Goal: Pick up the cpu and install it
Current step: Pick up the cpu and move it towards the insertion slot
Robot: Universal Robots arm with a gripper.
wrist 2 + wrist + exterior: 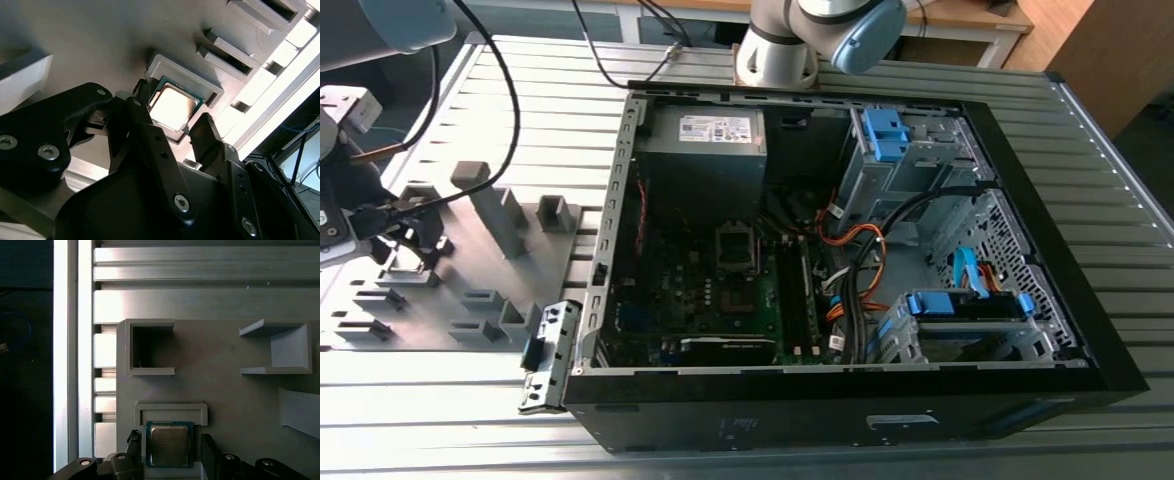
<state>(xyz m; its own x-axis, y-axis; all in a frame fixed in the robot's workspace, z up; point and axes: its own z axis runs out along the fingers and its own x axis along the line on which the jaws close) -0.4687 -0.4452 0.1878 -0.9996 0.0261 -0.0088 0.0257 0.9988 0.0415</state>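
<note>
**Open fingers straddling the chip in its nest**

In the second wrist view the black two-finger gripper [172,107] is hanging low over the cpu [172,106], a small flat square chip with a shiny silver-grey metal top and a thin dark green rim. The jaws are standing released. In the first wrist view one of the fingers [209,452] is flanking each of two opposite chip edges, with a sliver of gap showing on both sides, so nothing is being grasped.

The chip is lying flat in a shallow raised-frame nest [171,407] on the grey moulded fixture plate [225,405], which is sitting on the slatted aluminium table at the exterior view's left, well apart from the computer.

By its look, the chip is going to handle as light, thin and rigid. The polished lid is probably slick and the underside and corners delicate. The best hold is probably a gentle, level pinch on the two opposite rim edges.

Just beside the nest, a square walled pocket [150,371] is showing only its dark floor, and a bracket-shaped holder [287,347] is showing only bare grey.

The open black computer case [854,405] is holding a green motherboard [720,300], a grey boxed power supply [707,135], blue-tabbed drive cages [894,150], orange and black cables [854,250] and a long black graphics card [720,350].
</note>
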